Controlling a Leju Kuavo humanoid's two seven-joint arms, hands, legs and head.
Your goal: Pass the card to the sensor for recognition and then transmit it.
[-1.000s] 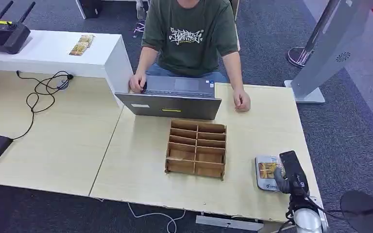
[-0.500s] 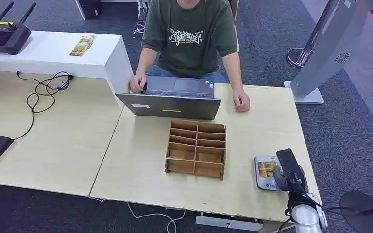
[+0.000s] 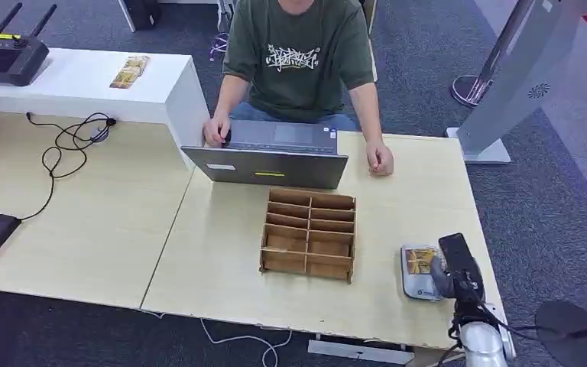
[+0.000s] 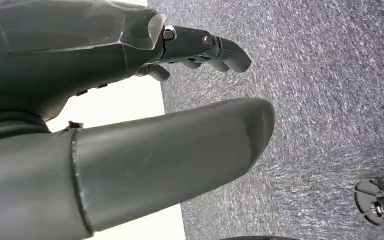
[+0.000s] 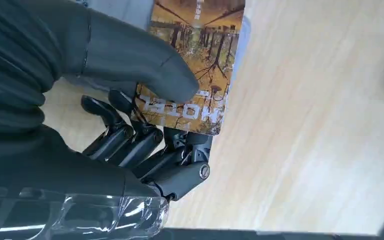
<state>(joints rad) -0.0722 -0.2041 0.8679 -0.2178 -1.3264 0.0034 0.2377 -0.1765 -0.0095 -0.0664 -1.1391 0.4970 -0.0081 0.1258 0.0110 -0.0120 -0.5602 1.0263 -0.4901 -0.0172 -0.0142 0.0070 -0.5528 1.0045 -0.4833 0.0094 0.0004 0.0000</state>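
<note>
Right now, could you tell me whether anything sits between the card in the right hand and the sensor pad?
Nothing visible does. The right hand pinches the card directly over the grey sensor pad at the table's right edge.

A person [image 3: 298, 57] in a green shirt is sitting at the far side of the worktop [image 3: 222, 260], resting both hands by an open laptop [image 3: 269, 157]. A wooden divider box [image 3: 309, 234] is standing just in front of the laptop. A black cable [image 3: 69, 149] is trailing across the worktop's left half, and a remote [image 3: 4, 52] is lying on the white shelf [image 3: 76, 84].
</note>
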